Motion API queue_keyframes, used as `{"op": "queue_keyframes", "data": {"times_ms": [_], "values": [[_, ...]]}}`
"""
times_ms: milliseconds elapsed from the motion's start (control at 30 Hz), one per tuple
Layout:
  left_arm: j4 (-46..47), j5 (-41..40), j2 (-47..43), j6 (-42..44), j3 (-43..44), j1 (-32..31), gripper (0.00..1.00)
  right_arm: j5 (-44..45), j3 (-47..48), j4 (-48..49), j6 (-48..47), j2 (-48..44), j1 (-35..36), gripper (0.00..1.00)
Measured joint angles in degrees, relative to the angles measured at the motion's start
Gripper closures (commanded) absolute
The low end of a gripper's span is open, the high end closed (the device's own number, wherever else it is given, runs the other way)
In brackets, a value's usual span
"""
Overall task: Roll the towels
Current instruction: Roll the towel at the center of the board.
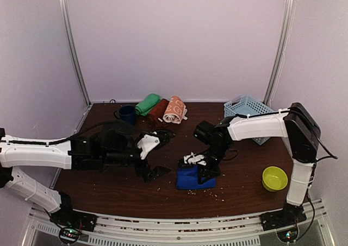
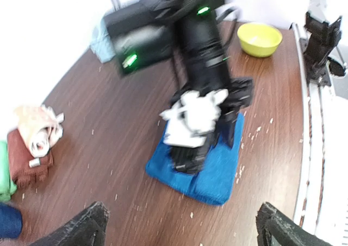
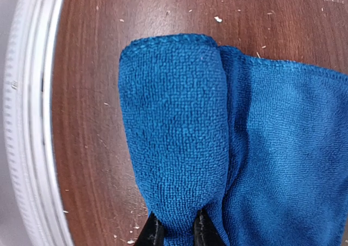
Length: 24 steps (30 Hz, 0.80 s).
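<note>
three rolled towels (image 1: 161,109) parked at counter (image 1: 109,191) back, done | right fingers (image 3: 203,231) pinched on blue towel (image 3: 174,137) at its started roll, likely to turn it over | left fingers (image 2: 87,225) spread wide, empty

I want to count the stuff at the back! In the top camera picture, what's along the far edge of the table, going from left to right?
navy mug → green rolled towel → dark maroon rolled towel → orange printed rolled towel → pale blue basket
</note>
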Motion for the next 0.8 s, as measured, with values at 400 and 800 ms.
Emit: {"op": "queue_keyframes", "data": {"times_ms": [400,800], "values": [[3.98,-1.4,14.84,7.89,7.56,-8.07,0.23,-17.97,10.21,-12.72,-1.42,12.63,-7.28,0.92],[-1.53,-15.74,35.43,20.41,16.26,-12.92,0.22,-20.0,11.65,-14.75,-1.42,14.38,-7.74,0.91]]}}
